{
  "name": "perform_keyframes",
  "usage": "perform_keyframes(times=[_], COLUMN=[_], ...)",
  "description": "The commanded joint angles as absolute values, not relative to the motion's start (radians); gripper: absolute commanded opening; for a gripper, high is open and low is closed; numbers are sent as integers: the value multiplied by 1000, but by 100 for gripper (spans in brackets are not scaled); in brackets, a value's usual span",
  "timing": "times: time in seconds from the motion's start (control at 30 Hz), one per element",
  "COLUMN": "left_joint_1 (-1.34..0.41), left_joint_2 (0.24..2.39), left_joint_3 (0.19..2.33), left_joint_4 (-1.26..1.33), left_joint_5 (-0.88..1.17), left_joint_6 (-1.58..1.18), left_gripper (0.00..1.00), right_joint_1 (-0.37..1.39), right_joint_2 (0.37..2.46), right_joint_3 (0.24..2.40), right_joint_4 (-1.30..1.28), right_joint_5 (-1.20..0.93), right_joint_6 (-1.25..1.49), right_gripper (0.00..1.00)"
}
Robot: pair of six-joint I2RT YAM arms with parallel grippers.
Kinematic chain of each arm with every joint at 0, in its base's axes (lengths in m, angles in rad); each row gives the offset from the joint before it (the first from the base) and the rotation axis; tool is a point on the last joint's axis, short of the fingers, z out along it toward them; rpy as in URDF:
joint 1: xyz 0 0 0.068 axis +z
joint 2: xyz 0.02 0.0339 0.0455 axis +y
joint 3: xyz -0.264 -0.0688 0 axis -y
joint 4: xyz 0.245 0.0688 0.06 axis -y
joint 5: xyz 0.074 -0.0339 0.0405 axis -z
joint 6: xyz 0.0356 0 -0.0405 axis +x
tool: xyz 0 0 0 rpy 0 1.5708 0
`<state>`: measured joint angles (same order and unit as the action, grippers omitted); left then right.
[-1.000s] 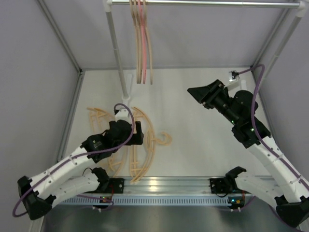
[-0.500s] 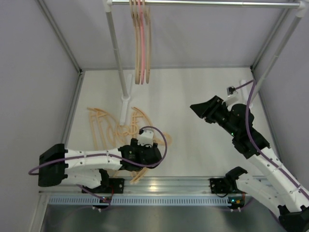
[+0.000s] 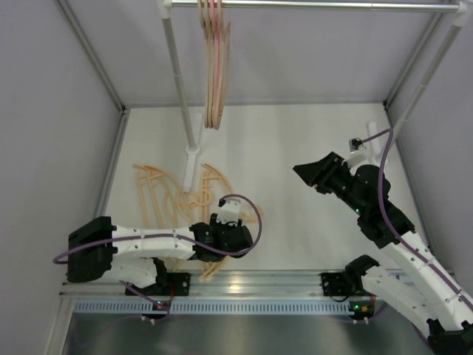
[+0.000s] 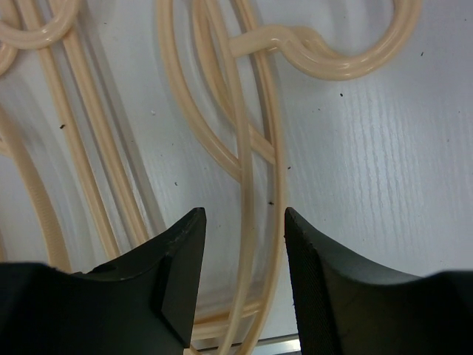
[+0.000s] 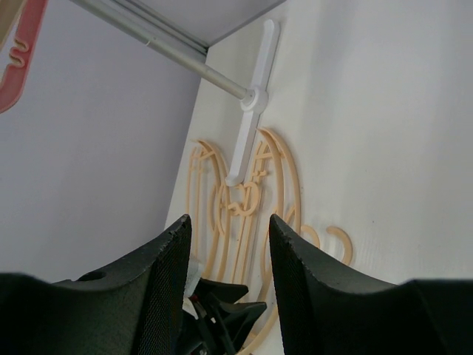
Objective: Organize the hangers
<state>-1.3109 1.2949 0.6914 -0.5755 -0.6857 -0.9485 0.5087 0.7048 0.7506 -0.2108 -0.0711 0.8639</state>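
Note:
Several beige hangers lie in a tangled pile on the white table at the left. Four hangers, one of them pink, hang from the metal rail at the top. My left gripper is low over the pile's near right side. In the left wrist view it is open, its jaws straddling two thin arms of a beige hanger without touching them. My right gripper is open and empty in the air at the right. Its wrist view looks across at the pile.
The rack's white foot and its pole stand right behind the pile. A second pole rises at the back right. A metal strip runs along the near edge. Grey walls close in the left, back and right sides.
My left arm has swung from above the pile's middle to its near right side and come down over a hanger. My right gripper has drifted slightly right and nearer. The hung hangers sway.

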Motion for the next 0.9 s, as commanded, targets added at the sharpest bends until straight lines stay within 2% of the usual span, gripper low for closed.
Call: perform_keyframes(times=[0.0,0.13,0.47,0.7,0.87], left_joint_1=[-1313,-1313,-1312,-1308,-1308], left_joint_2=[1313,1333,1335,1310,1240], left_joint_3=[675,672,649,644,669], left_joint_4=[-480,-483,-482,-483,-492], left_joint_5=[-646,-634,-626,-620,-626], left_joint_6=[-922,-926,-948,-940,-914], left_gripper=[52,49,32,1,0], right_joint_1=[523,522,522,522,522], right_joint_2=[681,673,670,673,676], right_joint_3=[747,741,724,722,730], right_joint_4=[-225,-233,-241,-241,-244], right_joint_5=[-52,-46,-40,-38,-37], right_joint_6=[850,851,853,853,850], right_gripper=[44,45,44,44,44])
